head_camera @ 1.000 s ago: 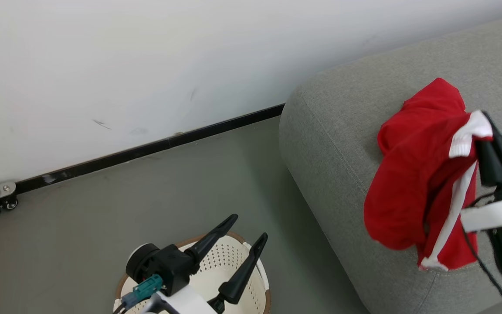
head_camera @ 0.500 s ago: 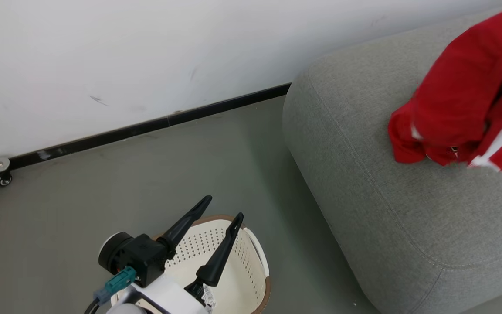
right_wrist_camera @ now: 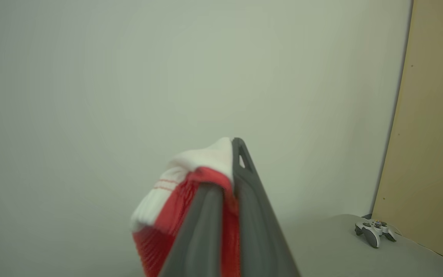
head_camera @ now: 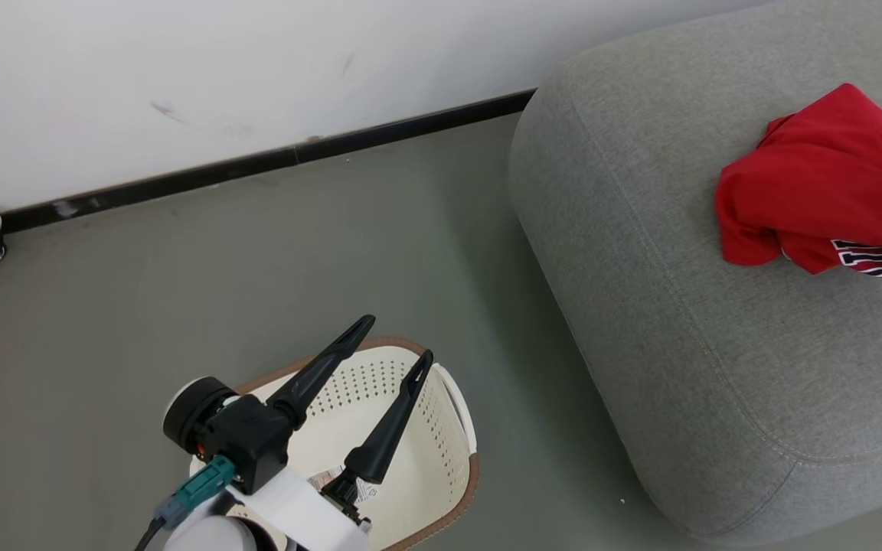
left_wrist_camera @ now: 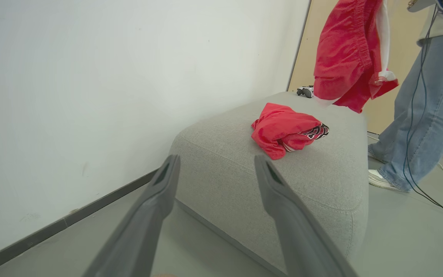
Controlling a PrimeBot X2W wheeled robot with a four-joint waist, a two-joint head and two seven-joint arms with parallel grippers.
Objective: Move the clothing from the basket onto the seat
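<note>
Blk fingers (head_camera: 318, 373), white forearm (head_camera: 299, 511), teal connector (head_camera: 197, 485)

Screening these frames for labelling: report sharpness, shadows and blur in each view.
Head view: sharp, evenly lit, a faint shadow on the floor beside the seat; the jersey lettering crisp. Left wrist view: background sharp, the left gripper's fingers soft close up. Right wrist view: hazy overall, the red garment pinched in the right gripper's fingers blurred.

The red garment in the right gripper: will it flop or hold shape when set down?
Probably floppy: the red garment hangs in limp folds from the shut right gripper. Likely light, since a pinch at its white-trimmed edge carries it all. It should crumple where dropped, like the jersey heaped on the seat.
</note>
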